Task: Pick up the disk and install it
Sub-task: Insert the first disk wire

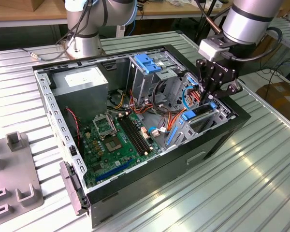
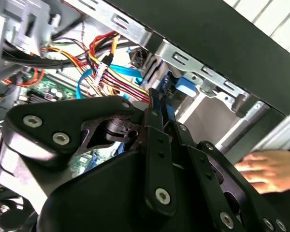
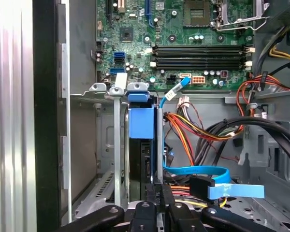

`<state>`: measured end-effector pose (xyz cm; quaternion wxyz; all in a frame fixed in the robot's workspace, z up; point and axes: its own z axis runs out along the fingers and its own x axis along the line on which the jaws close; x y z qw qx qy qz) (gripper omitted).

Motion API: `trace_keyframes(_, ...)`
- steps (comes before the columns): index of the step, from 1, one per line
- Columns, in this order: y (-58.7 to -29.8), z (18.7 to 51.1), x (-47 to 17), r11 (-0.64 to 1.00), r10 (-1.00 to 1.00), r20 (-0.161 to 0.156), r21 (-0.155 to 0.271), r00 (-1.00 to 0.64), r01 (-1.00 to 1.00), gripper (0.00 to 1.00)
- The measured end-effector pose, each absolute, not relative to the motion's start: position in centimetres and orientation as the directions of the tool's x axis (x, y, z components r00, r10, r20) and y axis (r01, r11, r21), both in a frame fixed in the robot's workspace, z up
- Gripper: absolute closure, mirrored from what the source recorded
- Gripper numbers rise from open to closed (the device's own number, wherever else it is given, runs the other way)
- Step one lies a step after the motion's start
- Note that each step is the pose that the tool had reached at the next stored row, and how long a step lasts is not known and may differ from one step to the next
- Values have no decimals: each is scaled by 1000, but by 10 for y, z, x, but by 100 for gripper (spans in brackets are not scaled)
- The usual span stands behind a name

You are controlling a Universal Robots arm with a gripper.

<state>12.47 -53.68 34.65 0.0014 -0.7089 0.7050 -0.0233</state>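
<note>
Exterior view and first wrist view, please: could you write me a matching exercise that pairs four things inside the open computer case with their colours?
Things:
1. motherboard
2. power-supply box
3. disk
4. flat data cable

Colours:
A. grey with a white sticker
B. green
C. light blue
D. dark casing with a blue rail

Pairs: 1-B, 2-A, 3-D, 4-C

End effector [image 1: 214, 99] points down, fingers pinched nearly together
</note>
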Motion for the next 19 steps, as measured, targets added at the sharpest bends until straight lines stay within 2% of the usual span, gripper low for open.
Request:
trace_keyframes(9,-545,350,125,-2,-1000,4,-33,1,-999,84)
trace_keyframes(14,-551,350,126,9,-999,-33,-32,-8,-999,84)
trace_keyframes(19,-555,350,125,29,-999,-33,-32,-28,-999,84)
